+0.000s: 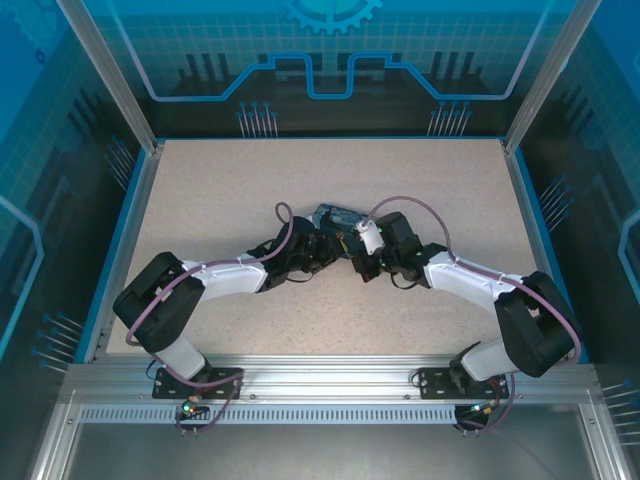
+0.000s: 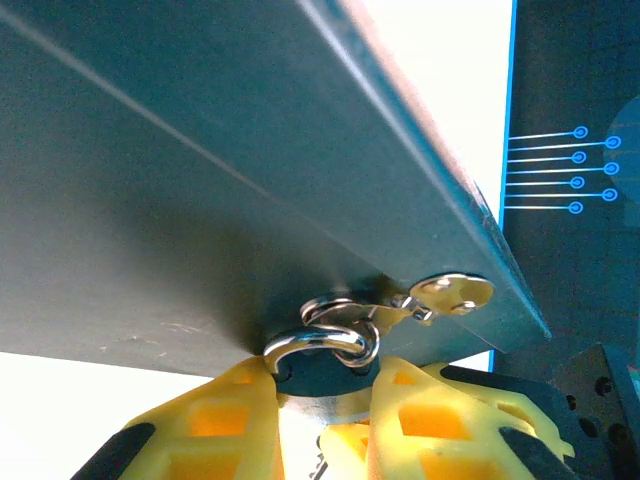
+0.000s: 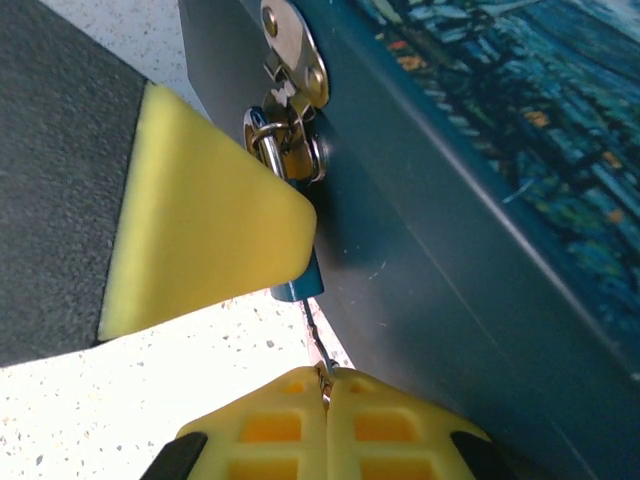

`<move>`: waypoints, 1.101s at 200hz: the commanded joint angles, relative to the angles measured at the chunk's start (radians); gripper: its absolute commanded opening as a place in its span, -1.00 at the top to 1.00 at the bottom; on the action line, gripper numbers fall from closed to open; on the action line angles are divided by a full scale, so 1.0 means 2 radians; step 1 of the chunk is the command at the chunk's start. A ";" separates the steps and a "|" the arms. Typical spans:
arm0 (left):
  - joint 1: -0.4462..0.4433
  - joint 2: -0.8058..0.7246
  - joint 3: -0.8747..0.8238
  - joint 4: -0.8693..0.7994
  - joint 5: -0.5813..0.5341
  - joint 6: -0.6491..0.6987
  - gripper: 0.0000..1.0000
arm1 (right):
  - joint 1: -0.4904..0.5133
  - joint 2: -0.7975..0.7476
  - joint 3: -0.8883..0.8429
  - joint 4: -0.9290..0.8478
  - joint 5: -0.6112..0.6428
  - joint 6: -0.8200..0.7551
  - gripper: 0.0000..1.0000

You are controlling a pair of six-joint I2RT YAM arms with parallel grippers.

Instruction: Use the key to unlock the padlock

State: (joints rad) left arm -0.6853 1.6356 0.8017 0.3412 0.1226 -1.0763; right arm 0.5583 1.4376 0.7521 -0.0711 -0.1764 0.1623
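The padlock's blue body [image 2: 322,372] sits clamped between the yellow fingers of my left gripper [image 2: 322,392], which is shut on it. Its metal shackle [image 2: 320,340] loops through the staple on the blue tin's side. From the right wrist, the padlock's lower end [image 3: 298,288] pokes out below a left finger [image 3: 200,230]. The thin key [image 3: 317,345] runs from the padlock's underside down into my right gripper [image 3: 326,388], shut on the key's head. From above, left gripper [image 1: 318,250] and right gripper [image 1: 362,248] meet in front of the tin [image 1: 335,217].
The painted tin [image 3: 480,150] rests mid-table, its metal hasp [image 2: 450,293] folded over the staple. Speckled tabletop [image 1: 240,180] stretches all round it, bounded by a blue rim and metal frame posts [image 1: 110,75].
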 commanded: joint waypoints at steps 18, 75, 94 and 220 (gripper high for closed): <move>-0.009 -0.009 0.019 0.025 0.012 -0.014 0.85 | 0.008 0.006 -0.016 0.112 -0.041 0.034 1.00; -0.011 -0.009 0.025 0.021 0.015 -0.015 0.85 | 0.002 -0.009 -0.036 0.168 -0.021 0.026 1.00; -0.011 -0.008 0.024 0.021 0.014 -0.016 0.85 | -0.016 -0.015 -0.041 0.204 -0.052 0.037 1.00; -0.004 -0.004 0.026 0.024 -0.007 -0.018 0.86 | -0.052 -0.035 -0.096 0.179 -0.085 0.059 0.62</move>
State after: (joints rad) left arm -0.6914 1.6356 0.8238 0.3370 0.0986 -1.1023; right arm 0.4881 1.4174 0.5896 0.2710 -0.3172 0.2825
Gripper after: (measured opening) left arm 0.191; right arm 0.134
